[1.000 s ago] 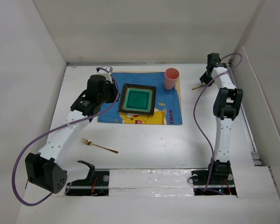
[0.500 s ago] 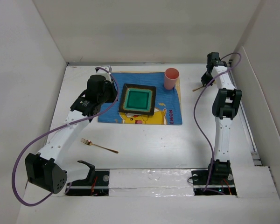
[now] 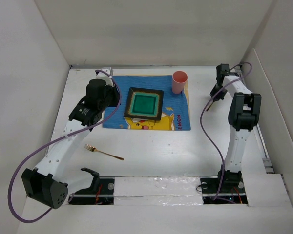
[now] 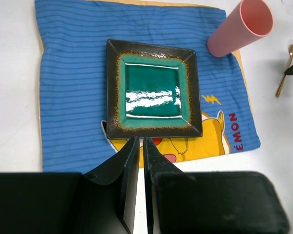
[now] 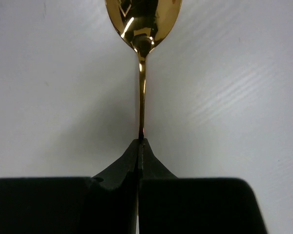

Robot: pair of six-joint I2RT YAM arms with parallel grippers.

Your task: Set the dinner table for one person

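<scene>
Right pincer [image 5: 140, 145] pinching gold spoon [image 5: 142, 22] — bowl's tip cut off, left pincer [image 4: 140, 146] pressed together, empty

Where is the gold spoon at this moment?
In the top view, the spoon is on the right side, just to the right of the placemat and the pink cup; the right gripper is shut on its handle.

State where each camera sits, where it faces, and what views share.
Top external: overhead from the near edge, facing down on the white tabletop; left arm and right arm show.
Left wrist: on the left arm, facing down past the left gripper at the square green-glazed plate.
Right wrist: on the right arm, facing down past the right gripper, shut on the gold metal spoon.
Shared: the spoon, in all three.
</scene>
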